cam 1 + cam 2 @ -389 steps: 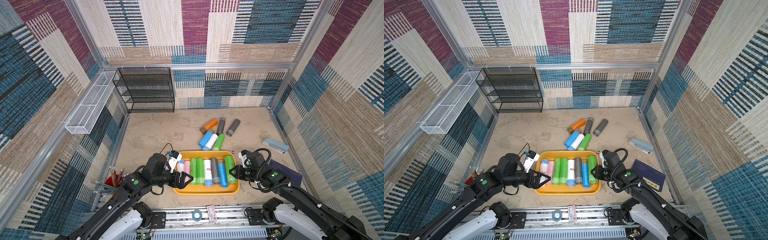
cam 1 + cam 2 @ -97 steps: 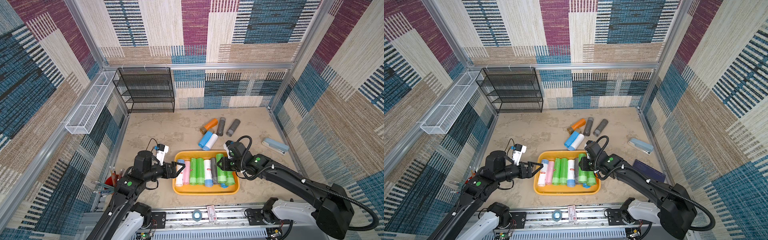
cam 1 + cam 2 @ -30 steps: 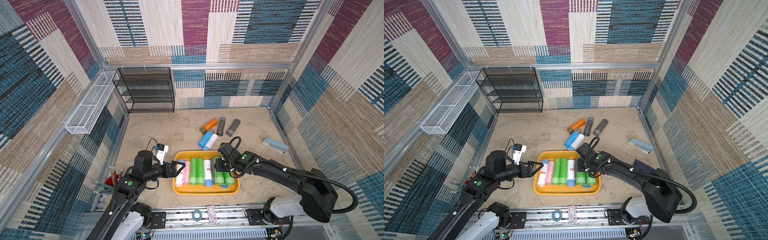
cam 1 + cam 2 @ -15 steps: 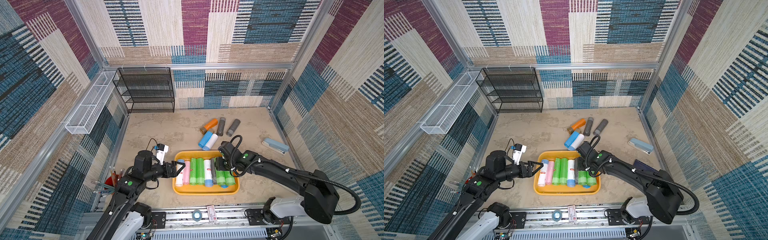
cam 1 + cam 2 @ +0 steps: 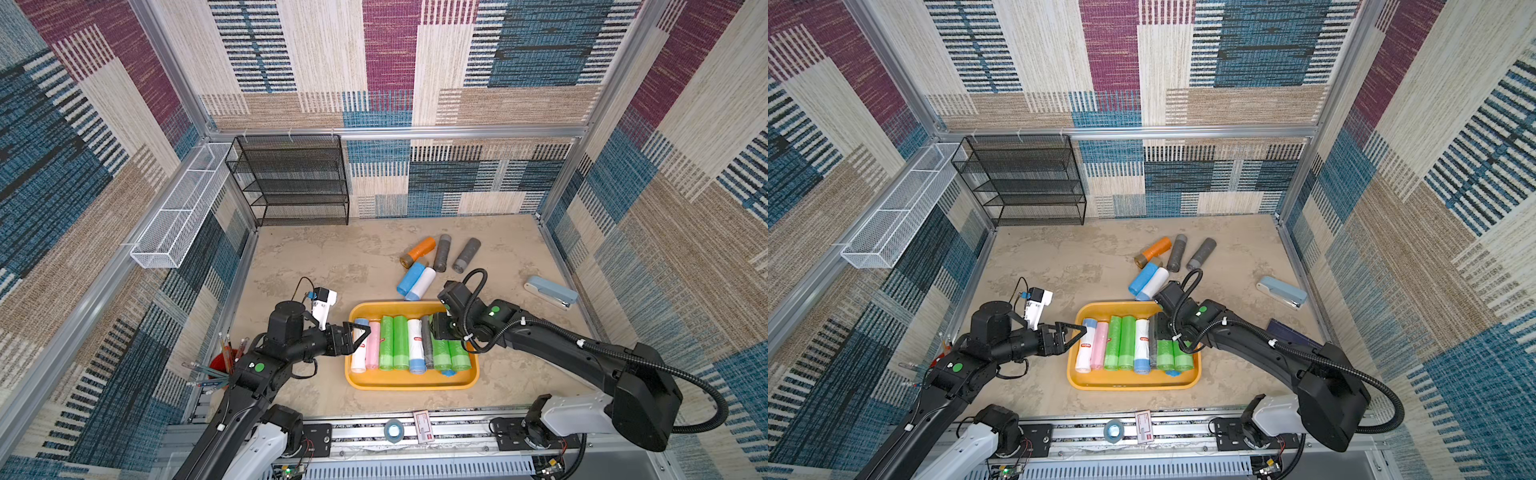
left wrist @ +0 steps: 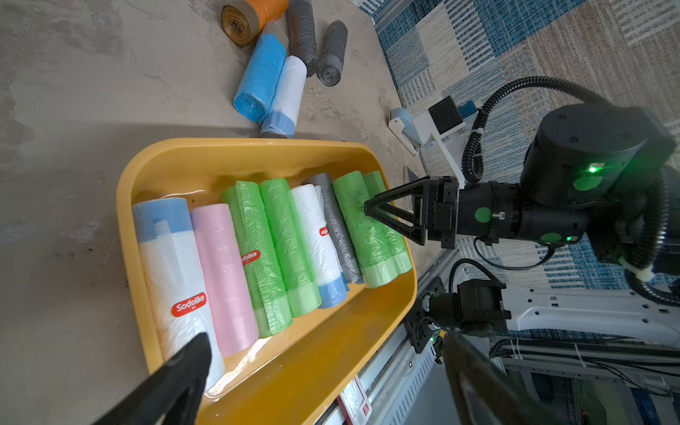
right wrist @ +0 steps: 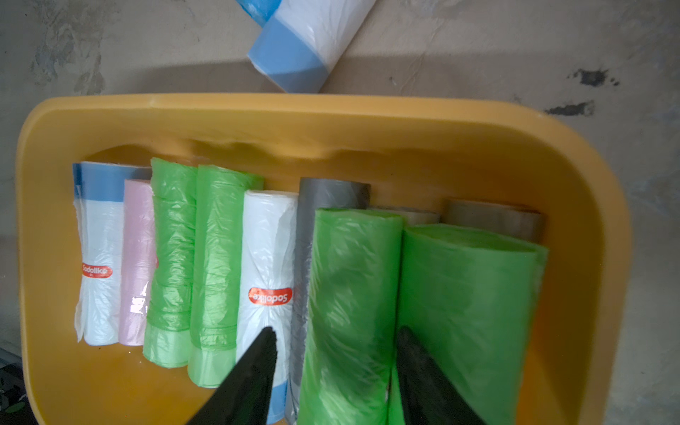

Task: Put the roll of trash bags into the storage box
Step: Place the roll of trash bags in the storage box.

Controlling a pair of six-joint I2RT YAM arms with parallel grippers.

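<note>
Right fingers (image 7: 254, 375) parted astride green plastic trash-bag roll (image 7: 349, 294) in shallow yellow-orange plastic tray (image 7: 331, 121); left fingers (image 6: 176, 379) wide apart.

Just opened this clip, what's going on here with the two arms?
The right gripper is down in the yellow-orange storage box. Its fingers are spread either side of a green trash bag roll lying on top of other rolls. The left gripper hovers wide open at the other end, holding nothing. Five more rolls lie on the table behind the box.
</note>
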